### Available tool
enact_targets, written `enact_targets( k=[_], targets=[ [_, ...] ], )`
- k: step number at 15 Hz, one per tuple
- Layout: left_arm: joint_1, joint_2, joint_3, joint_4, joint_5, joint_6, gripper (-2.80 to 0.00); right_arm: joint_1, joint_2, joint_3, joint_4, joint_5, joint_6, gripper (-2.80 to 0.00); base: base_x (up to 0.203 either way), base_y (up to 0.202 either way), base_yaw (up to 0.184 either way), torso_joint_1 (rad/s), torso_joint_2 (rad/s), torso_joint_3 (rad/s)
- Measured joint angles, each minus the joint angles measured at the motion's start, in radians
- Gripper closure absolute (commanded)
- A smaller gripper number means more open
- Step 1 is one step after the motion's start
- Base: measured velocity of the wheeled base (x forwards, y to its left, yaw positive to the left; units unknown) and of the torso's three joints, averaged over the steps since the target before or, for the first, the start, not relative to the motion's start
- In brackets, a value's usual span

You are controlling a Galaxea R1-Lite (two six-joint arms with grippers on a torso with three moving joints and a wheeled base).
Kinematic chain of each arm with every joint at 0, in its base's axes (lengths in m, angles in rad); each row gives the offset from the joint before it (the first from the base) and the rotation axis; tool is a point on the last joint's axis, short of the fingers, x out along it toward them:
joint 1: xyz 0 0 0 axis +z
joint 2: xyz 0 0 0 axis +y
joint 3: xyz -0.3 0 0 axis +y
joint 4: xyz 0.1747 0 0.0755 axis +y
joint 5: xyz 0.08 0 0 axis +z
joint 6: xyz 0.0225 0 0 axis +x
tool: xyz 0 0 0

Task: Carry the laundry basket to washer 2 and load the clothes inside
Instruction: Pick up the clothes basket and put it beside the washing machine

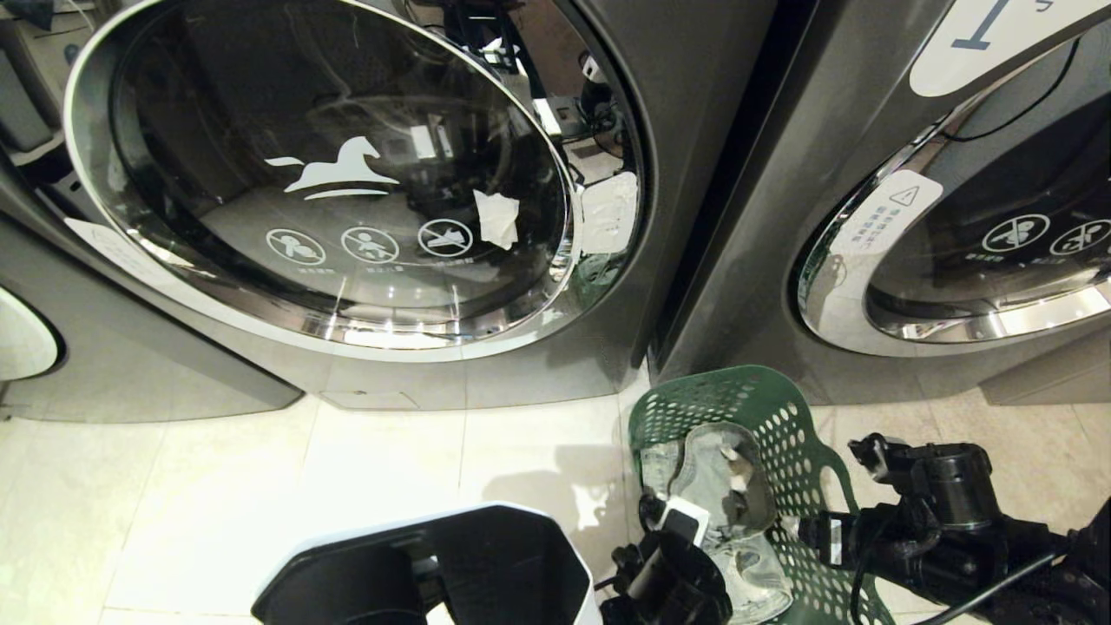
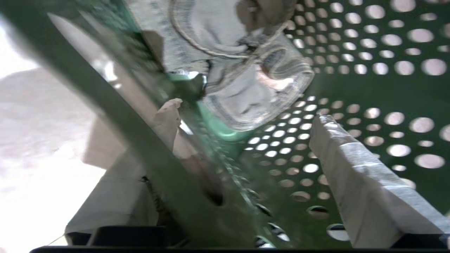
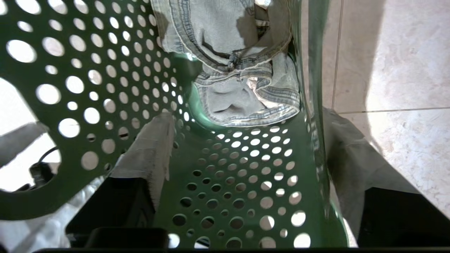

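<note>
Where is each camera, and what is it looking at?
Head: up on the robot, looking down at the washers, floor and basket; both arms show.
Left wrist: behind the left tool, astride the basket wall, facing jeans.
Right wrist: behind the right tool, astride the opposite wall.
All three share basket and jeans.
</note>
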Motion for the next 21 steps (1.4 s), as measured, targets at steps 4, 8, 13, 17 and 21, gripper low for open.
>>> enact_targets(
  k=[4,8,13,17,21],
  targets=[
    [0.014,-0.055,0.02,-0.027,0.052,0.025,-2.8,0.0,-0.084,0.006,0.08,-0.001,0.003,-2.8,0.0,0.0,0.0,0.0,0.0,0.0],
    [0.03,-0.075,0.031,-0.029,0.149,0.08,-2.8,0.001,-0.137,0.015,0.101,-0.002,0.014,-2.8,0.0,0.0,0.0,0.0,0.0,0.0],
    [0.033,-0.163,0.089,-0.041,0.177,0.069,-2.8,0.001,-0.178,0.038,0.1,-0.001,0.018,-2.8,0.0,0.0,0.0,0.0,0.0,0.0],
    [0.033,-0.247,0.181,-0.128,0.181,0.077,-2.8,0.001,-0.227,0.058,0.101,-0.003,0.017,-2.8,0.0,0.0,0.0,0.0,0.0,0.0],
    [0.053,-0.333,0.26,-0.138,0.193,0.076,-2.8,0.001,-0.29,0.094,0.102,-0.008,0.009,-2.8,0.0,0.0,0.0,0.0,0.0,0.0]
  ],
)
